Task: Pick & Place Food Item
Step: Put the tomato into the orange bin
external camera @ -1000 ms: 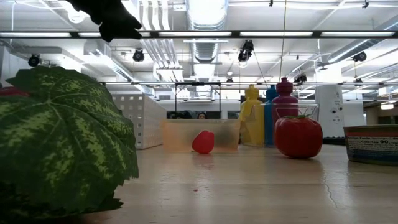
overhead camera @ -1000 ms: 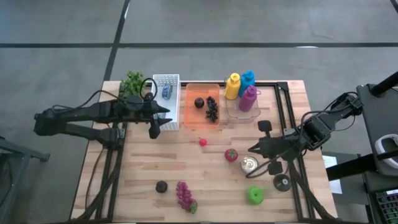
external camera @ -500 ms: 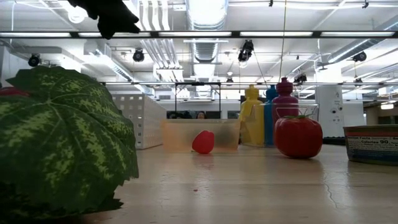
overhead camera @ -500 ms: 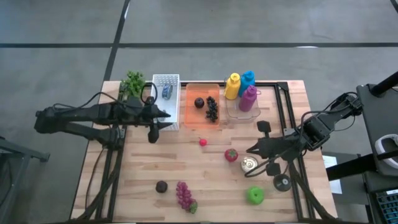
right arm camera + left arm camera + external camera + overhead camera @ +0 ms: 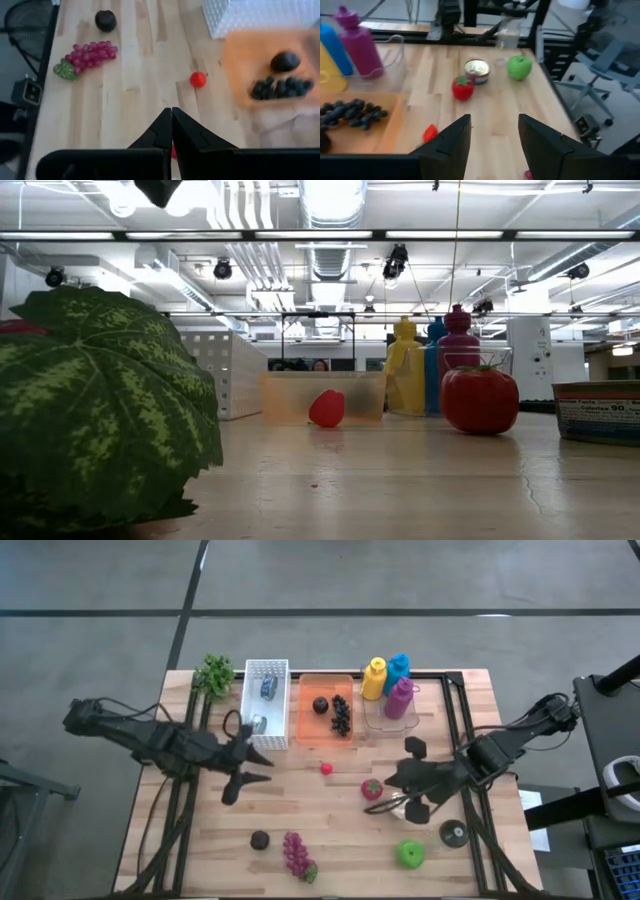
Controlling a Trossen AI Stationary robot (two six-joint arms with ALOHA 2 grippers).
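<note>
Tin can: hidden under right gripper, fingers together. Left gripper: apart, empty, moved off white basket.

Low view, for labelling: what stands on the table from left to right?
Green leaf → orange bin → small red fruit → yellow bottle → magenta bottle → red tomato → can.

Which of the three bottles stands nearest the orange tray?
The yellow bottle: it stands right beside the orange tray. The blue bottle and purple bottle sit farther away.
</note>
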